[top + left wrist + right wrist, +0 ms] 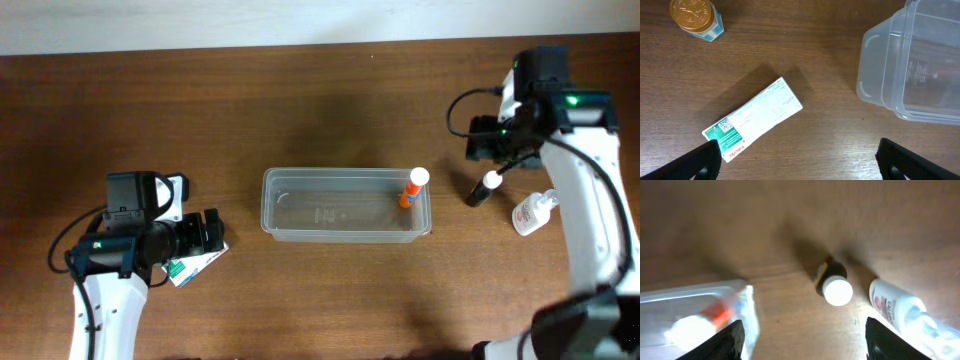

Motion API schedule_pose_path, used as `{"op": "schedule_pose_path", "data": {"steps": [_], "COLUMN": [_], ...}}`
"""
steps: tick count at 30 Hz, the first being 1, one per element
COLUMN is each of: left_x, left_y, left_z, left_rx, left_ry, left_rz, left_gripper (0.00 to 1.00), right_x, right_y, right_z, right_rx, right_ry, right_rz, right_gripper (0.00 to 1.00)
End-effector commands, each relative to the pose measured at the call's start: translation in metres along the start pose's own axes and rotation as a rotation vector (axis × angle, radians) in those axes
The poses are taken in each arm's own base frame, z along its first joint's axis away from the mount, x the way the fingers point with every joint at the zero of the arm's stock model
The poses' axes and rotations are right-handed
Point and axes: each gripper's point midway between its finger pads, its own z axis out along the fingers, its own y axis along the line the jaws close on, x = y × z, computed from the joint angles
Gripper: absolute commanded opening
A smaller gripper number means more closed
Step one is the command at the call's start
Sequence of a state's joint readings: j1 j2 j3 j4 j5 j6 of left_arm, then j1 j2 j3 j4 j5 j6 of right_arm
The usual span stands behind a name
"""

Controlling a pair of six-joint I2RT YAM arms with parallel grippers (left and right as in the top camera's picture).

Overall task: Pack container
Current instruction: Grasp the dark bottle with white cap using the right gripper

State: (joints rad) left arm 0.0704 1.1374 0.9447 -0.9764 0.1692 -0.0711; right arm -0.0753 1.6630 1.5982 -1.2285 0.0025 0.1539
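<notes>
Counter (330, 300): brown wood, carrying everything listed.
Container (290, 215): clear tub, sitting at the counter's middle and holding a white-capped orange stick (413, 188) at its right end.
Left gripper (797, 145): hovering toward the left edge over a green-and-white box (752, 120), jaws spreading wide, gripping nothing.
Right gripper (803, 325): hanging toward the right edge, jaws partly open, empty.
Clear bottle (532, 212): standing nearest the right edge.
Dark bottle (482, 188): white-capped, sitting between clear bottle and container.
Gold-lidded jar (694, 15): sitting near the box, not touching it.
</notes>
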Motion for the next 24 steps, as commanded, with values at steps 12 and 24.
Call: {"op": "schedule_pose_path", "data": {"steps": [12,24], "left_x": [-0.006,-0.006], "left_y": [-0.004,-0.004], "left_z": [-0.004,-0.004], "left_rx": [0.013,0.013], "left_ry": [-0.017,-0.017], "left_rz": [0.015,0.015], "left_gripper": [0.99,0.99], "right_x": [0.017,0.024], "right_y": [-0.043,-0.043], "right_z": [0.061,0.083], "right_rx": [0.055,0.057], "right_ry": [0.186,0.244], "right_rz": [0.106,0.106], "right_gripper": [0.69,0.67]}}
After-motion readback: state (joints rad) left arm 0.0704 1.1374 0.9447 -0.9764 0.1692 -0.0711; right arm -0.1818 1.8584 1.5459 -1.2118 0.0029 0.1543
